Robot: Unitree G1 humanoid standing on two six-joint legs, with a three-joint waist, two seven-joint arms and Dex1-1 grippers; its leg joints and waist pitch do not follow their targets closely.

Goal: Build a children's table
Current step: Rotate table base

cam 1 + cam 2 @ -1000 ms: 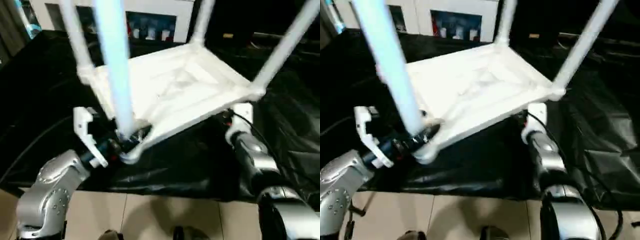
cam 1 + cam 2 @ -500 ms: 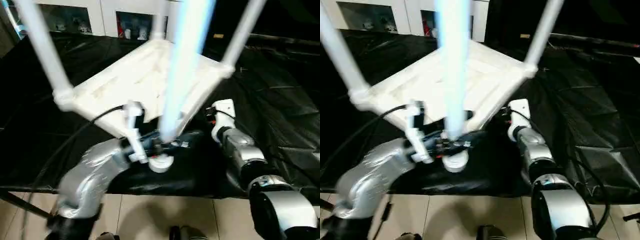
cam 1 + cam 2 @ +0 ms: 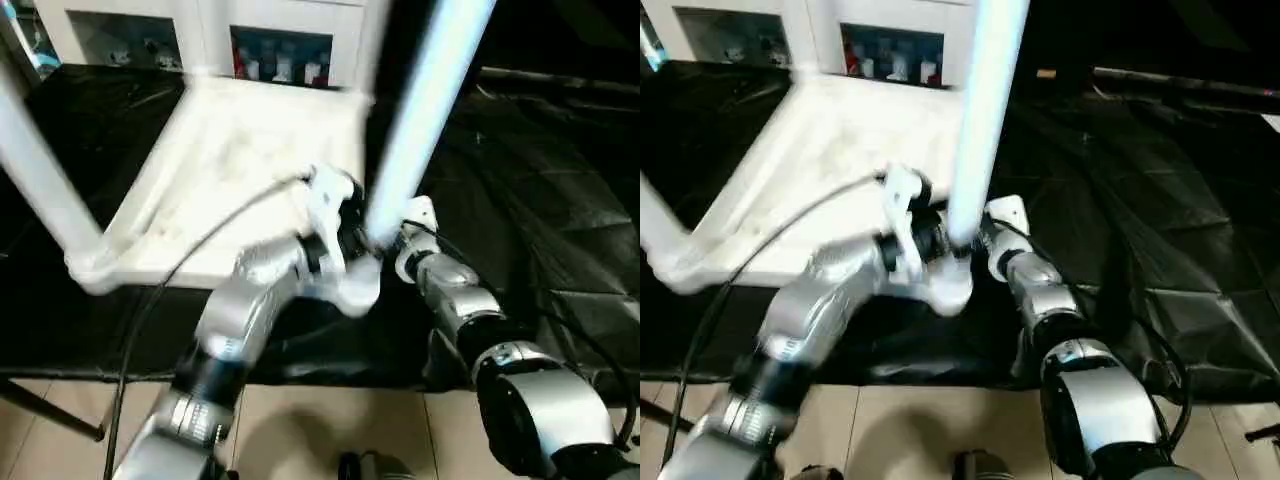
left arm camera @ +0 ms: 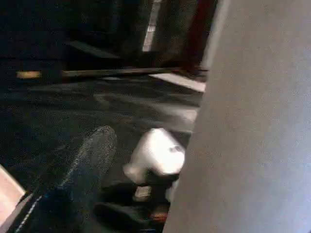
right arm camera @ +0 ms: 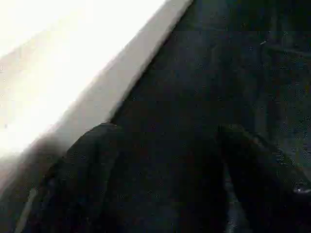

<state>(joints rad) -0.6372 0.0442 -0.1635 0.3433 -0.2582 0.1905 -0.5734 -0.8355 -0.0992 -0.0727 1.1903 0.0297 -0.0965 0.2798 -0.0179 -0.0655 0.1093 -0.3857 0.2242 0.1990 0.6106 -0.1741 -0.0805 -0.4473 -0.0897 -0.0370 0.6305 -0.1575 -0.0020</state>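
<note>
Two silver robot arms reach forward from the near edge: the left arm bends across toward the middle, its left gripper (image 3: 352, 240) closed around the base of one white leg (image 3: 425, 95) at the table's near right corner socket, while the right gripper (image 5: 165, 179) sits just beside it with its two black fingers (image 5: 82, 170) spread apart and holding nothing, next to the white edge. The children's table (image 3: 230, 160) lies upside down on the black sheet (image 3: 540, 180), with two legs visible rising upward, the second (image 3: 40, 185) at the near left corner. Farthest back stands one white cabinet (image 3: 270, 40) with glass-fronted compartments.
</note>
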